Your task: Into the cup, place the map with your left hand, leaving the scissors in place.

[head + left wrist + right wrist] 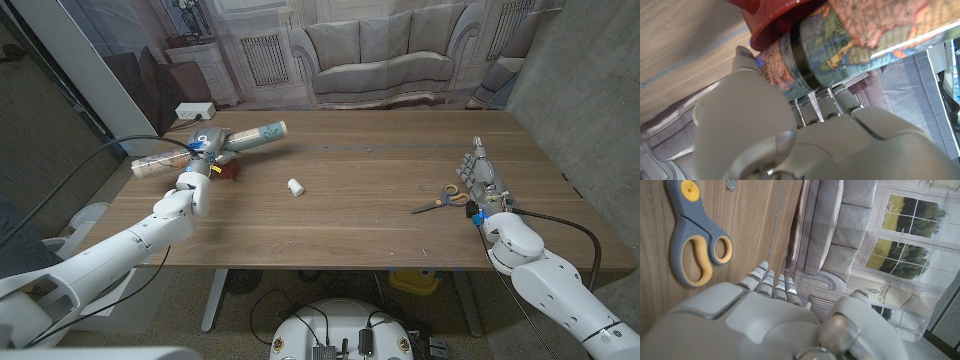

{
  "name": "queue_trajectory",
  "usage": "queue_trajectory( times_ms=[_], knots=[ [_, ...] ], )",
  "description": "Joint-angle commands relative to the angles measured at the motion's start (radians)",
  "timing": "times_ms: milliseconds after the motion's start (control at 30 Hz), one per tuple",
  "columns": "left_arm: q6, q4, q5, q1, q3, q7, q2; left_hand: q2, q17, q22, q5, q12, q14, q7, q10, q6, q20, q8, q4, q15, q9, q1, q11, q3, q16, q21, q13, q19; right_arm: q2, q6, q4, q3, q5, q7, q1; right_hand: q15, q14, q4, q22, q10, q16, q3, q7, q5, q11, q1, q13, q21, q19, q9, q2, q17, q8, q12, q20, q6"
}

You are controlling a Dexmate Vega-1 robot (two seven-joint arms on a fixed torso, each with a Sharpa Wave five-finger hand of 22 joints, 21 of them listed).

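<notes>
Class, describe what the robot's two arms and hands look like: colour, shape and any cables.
Both arms are smooth, rounded white shells. The left hand and right hand are pale grey with slim segmented fingers. Small blue accents mark the wrists. A black cable runs off the right arm.

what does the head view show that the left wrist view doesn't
Head view alone: the whole table, a small white object mid-table, the scissors beside the right hand, and the map's full length. Left wrist view alone: close detail of the map's print, a dark band around it, and the red cup's rim against it. Both: the left hand holding the map at the cup.
</notes>
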Motion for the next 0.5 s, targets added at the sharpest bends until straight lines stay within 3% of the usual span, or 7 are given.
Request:
queue_trajectory(
  times_ms=[33, 300, 500],
  knots=[
    [0.019, -0.008, 0.004, -0.01, 0.004, -0.02, -0.002, -0.008, 0.003, 0.003, 0.013, 0.001, -0.024, 0.005, -0.015, -0.01, 0.002, -0.001, 0.011, -0.131, 0.0, -0.027, 0.0, -0.019, 0.004, -0.008, 0.0, -0.014, 0.0, 0.001, -0.003, 0.003, -0.002, -0.004, -0.005, 0.003, 0.011, -0.001, 0.003, 0.01, -0.001, -0.007, -0.001, -0.004, 0.005, 0.001, 0.003, 0.004, 0.01, 0.006, 0.007, 0.006, 0.006, 0.004, -0.003, 0.008],
    [0.056, -0.016, 0.008, -0.02, 0.014, -0.062, -0.008, -0.021, 0.003, 0.003, 0.04, -0.006, -0.074, 0.012, -0.089, -0.07, 0.026, -0.015, 0.046, -0.111, 0.0, -0.091, 0.02, -0.051, 0.002, -0.018, 0.0, -0.057, 0.003, 0.002, 0.007, -0.001, 0.001, 0.001, -0.001, 0.001, 0.011, -0.001, 0.003, 0.011, -0.001, -0.008, -0.002, -0.004, 0.005, 0.002, 0.003, 0.004, 0.011, 0.006, 0.008, 0.005, 0.006, 0.004, -0.003, 0.01],
    [0.069, -0.007, 0.006, -0.026, 0.021, -0.072, -0.017, -0.023, 0.002, 0.003, 0.05, -0.005, -0.094, 0.011, -0.111, -0.085, 0.037, -0.016, 0.052, -0.104, 0.0, -0.103, 0.023, -0.058, 0.001, -0.022, 0.0, -0.076, 0.003, -0.006, 0.008, -0.002, 0.006, -0.002, 0.004, 0.001, 0.01, -0.001, 0.003, 0.013, -0.002, -0.009, -0.002, -0.005, 0.003, 0.002, 0.003, 0.004, 0.012, 0.006, 0.008, 0.006, 0.006, 0.004, -0.003, 0.011]
  ],
)
